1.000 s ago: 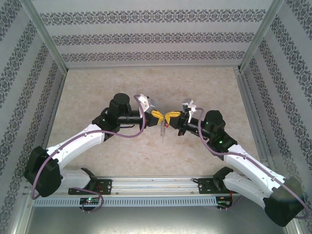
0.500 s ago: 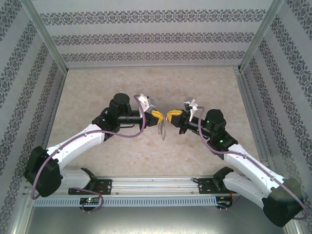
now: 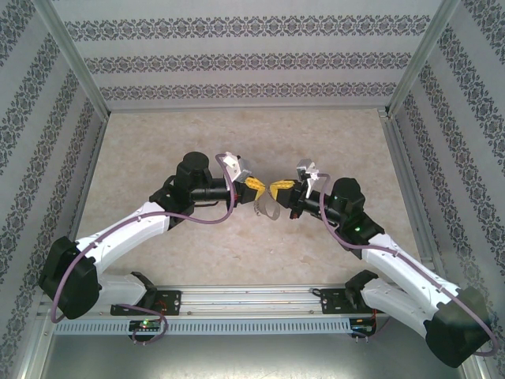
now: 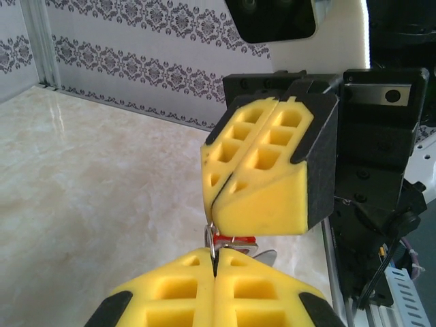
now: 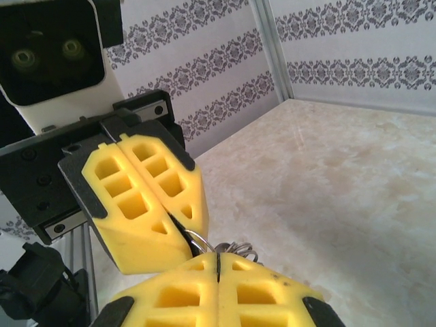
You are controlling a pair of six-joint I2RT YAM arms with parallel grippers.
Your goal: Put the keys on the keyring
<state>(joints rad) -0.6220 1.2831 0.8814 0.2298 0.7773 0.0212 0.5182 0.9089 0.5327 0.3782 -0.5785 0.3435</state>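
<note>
The left gripper [image 3: 257, 188] pinches the keyring [image 3: 267, 207] at the table [image 3: 158, 142] centre, right gripper [image 3: 278, 188] pressed shut at its three o'clock beside the red key [image 4: 235, 240]: hold the ring still, ease the key through slowly.

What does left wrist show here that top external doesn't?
Left wrist: a close-up of the pad tips, with the key's red head sitting right where the left pincer meets the right pincer.
Top external: the left arm and right arm from base to wrist, the table, and the keyring hanging as a loop under the meeting point.
Shared: both pincers shut, tip to tip, above the table. I can't tell which one pinches which part.
</note>
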